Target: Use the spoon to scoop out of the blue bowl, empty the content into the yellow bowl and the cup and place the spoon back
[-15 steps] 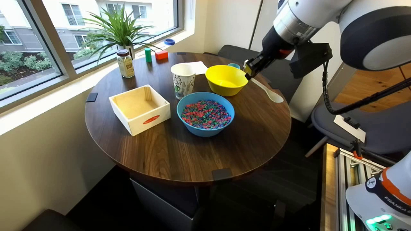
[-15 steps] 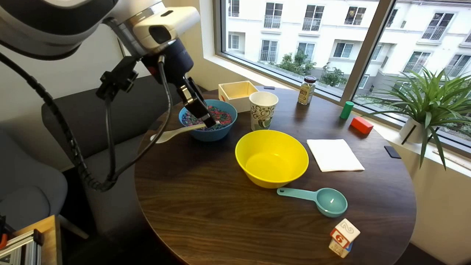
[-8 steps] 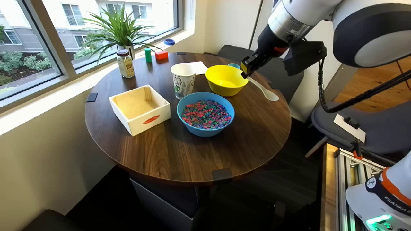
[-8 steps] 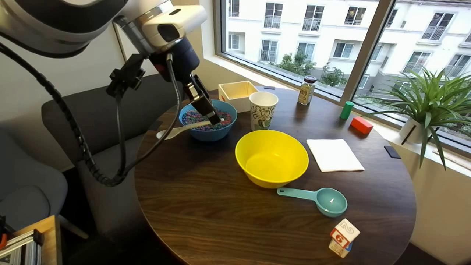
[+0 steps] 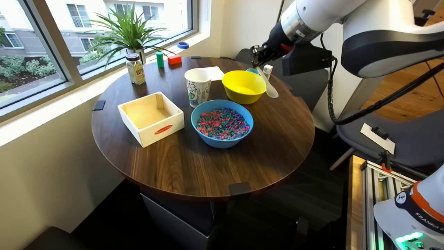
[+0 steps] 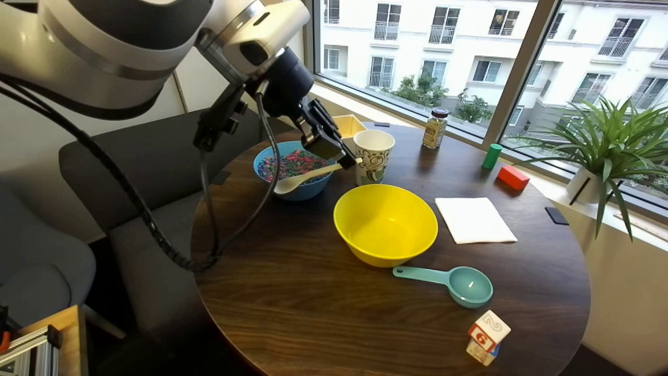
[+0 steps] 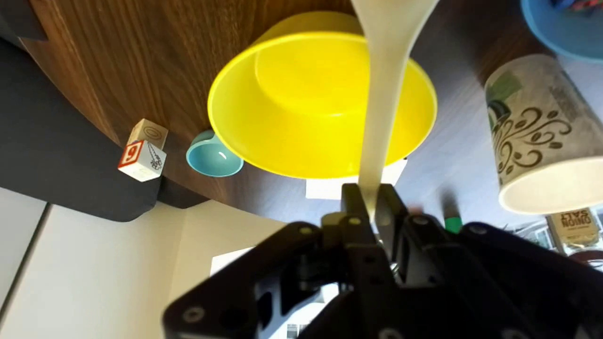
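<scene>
My gripper [image 5: 255,65] is shut on the handle end of the pale spoon [image 5: 267,83] and holds it in the air. In an exterior view the spoon [image 6: 308,178] slants down from the fingertips, and its bowl end shows no pieces. In the wrist view the spoon [image 7: 382,99] crosses in front of the yellow bowl [image 7: 292,141]; its bowl end is cut off at the top. The yellow bowl [image 6: 386,255] looks empty. The blue bowl [image 5: 222,143] holds the multicoloured content [image 5: 222,123]. The leaf-patterned paper cup [image 6: 372,162] stands upright between the bowls.
A wooden box [image 5: 163,131] stands beside the blue bowl. A turquoise scoop [image 6: 469,287] and letter blocks [image 6: 488,337] lie near the yellow bowl. A white napkin [image 6: 475,220], a jar [image 5: 135,71], a green cylinder [image 6: 491,156] and a red block [image 6: 513,178] are farther off.
The gripper has carried the spoon along over the table, closer to the cup and yellow bowl. The spoon has turned and hangs steeper in an exterior view. The bowls and cup have not moved.
</scene>
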